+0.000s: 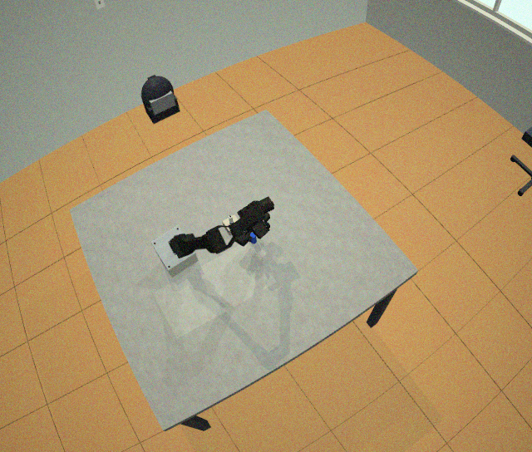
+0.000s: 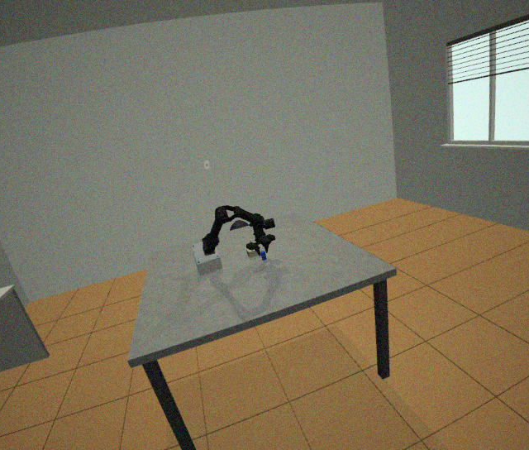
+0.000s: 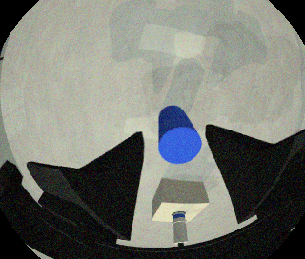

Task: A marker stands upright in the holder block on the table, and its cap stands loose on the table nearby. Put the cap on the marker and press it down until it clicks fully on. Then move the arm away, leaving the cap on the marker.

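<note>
Top view high overhead, exterior far off — both show the table (image 1: 305, 203), wrist close, downward.

The cap (image 3: 178, 134) stands upright on the desk (image 1: 305, 272), just beside the holder block (image 3: 179, 201). The marker (image 3: 179, 225) stands in the holder block. The hand (image 3: 176, 167) hangs above the cap, one finger to each side of it, apart from it. The arm's base (image 1: 171, 253) sits on the desk, on the holder block's far side from the cap.

The arm (image 1: 218, 238) is matte black with chunky joints on a pale grey square base (image 1: 171, 253) showing 4 dark corner screws.
</note>
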`<action>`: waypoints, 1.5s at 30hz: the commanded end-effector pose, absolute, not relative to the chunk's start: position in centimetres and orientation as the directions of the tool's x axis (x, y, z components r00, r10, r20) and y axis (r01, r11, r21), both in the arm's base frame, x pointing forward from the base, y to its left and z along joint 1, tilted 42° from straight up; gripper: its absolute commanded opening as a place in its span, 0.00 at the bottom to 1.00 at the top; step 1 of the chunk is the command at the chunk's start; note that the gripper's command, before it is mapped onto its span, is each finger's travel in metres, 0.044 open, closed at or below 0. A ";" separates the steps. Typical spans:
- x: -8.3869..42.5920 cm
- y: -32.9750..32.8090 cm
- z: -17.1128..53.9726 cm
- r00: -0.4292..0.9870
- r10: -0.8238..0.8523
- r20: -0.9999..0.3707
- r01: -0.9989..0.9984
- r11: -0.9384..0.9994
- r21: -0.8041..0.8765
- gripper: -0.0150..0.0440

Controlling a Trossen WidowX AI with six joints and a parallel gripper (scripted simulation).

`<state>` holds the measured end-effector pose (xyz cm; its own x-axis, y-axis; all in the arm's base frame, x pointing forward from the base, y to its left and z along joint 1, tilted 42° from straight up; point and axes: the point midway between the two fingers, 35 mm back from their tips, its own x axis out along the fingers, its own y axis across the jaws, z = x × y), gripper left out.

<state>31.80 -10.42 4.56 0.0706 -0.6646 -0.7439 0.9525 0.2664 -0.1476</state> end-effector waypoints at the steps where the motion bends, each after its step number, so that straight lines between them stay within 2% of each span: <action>1: 31.8 -10.9 3.9 0.067 -0.665 -0.744 0.951 0.269 -0.155 0.66; 9: 31.8 -11.6 3.2 0.067 -0.666 -0.743 0.951 0.269 -0.155 0.66; 13: 31.8 -11.6 3.2 0.067 -0.666 -0.743 0.951 0.269 -0.155 0.49; 22: 31.7 -11.6 3.2 0.067 -0.666 -0.743 0.951 0.269 -0.155 0.38; 25: 31.8 -11.4 3.5 0.067 -0.666 -0.743 0.951 0.269 -0.155 0.25; 45: 31.4 -7.6 7.7 0.067 -0.664 -0.745 0.951 0.269 -0.155 0.25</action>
<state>31.36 -8.26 6.68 0.0563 -0.6614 -0.7479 0.9486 0.2690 -0.1664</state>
